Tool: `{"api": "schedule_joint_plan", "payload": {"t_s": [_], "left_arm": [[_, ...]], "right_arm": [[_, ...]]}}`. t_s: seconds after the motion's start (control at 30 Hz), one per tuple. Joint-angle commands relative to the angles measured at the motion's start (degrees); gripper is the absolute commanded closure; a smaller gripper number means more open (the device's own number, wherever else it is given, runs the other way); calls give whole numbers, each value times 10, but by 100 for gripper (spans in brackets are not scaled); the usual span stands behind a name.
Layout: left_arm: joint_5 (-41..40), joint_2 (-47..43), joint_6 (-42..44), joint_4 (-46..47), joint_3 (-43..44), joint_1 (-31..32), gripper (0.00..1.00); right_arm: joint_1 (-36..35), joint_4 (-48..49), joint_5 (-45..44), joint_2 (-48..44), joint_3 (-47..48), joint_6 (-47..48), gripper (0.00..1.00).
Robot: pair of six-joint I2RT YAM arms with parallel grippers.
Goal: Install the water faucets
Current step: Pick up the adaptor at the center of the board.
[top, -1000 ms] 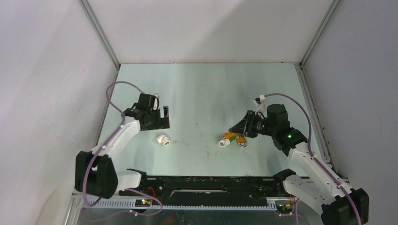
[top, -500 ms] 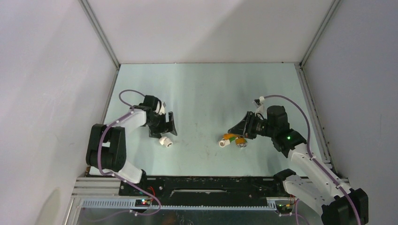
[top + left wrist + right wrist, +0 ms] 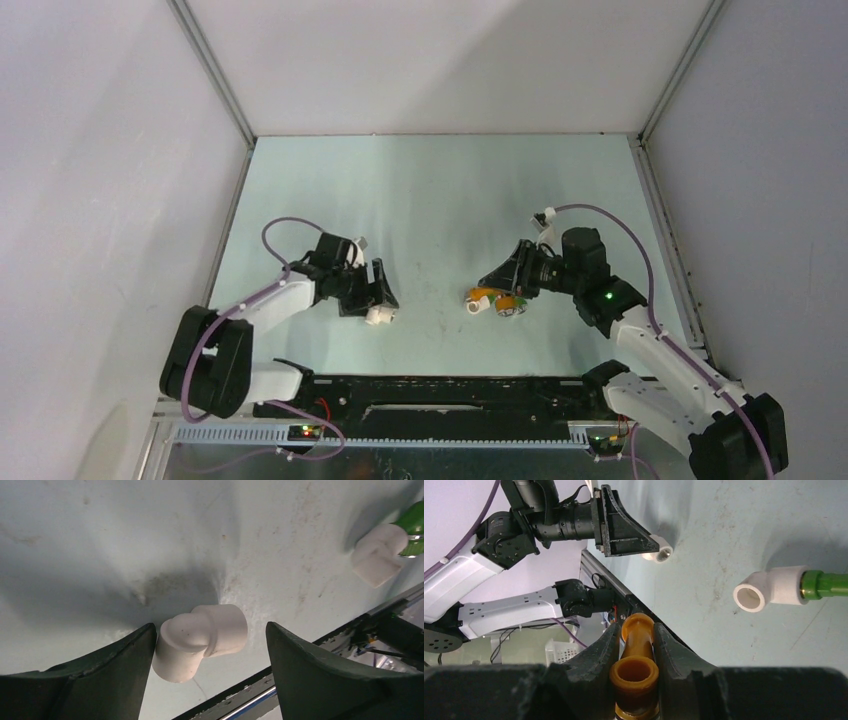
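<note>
We list: orange faucet (image 3: 634, 672), glossy smooth plastic; green faucet (image 3: 824, 586), glossy plastic; white elbow fitting (image 3: 200, 640) at near left, matt smooth plastic; table (image 3: 125, 530), pale matt surface, scuffed and stained; left gripper (image 3: 210, 630), matt black plastic fingers (image 3: 320, 675).

A pale green table (image 3: 440, 190), scuffed and stained, sits between plain grey walls (image 3: 100, 200). One white elbow fitting (image 3: 200, 640) lies on its side at the near left. A second white elbow (image 3: 769, 587) lies near the middle, well apart to the right, one open mouth showing. A black rail (image 3: 450, 395) runs along the near edge.
</note>
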State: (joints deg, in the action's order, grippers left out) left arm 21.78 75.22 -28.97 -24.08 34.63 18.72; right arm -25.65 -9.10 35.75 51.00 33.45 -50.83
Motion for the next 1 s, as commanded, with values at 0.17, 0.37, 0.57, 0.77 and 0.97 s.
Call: {"api": "schedule_joint_plan", "payload": {"t_s": [0.17, 0.37, 0.57, 0.77, 0.97], "left_arm": [[23, -54, -108, 137, -70, 9, 15], [28, -82, -141, 201, -127, 3, 14], [50, -97, -167, 309, -197, -28, 20], [80, -90, -149, 338, -223, -57, 30], [120, -53, -157, 389, -239, -57, 39]], "right_arm": [[-59, 135, 14, 101, 1, -15, 100], [-93, 284, 38, 231, 1, -52, 100], [-117, 389, 54, 368, 42, -65, 100], [-146, 441, 53, 469, 77, -76, 100], [-153, 489, 37, 540, 79, -87, 100]]}}
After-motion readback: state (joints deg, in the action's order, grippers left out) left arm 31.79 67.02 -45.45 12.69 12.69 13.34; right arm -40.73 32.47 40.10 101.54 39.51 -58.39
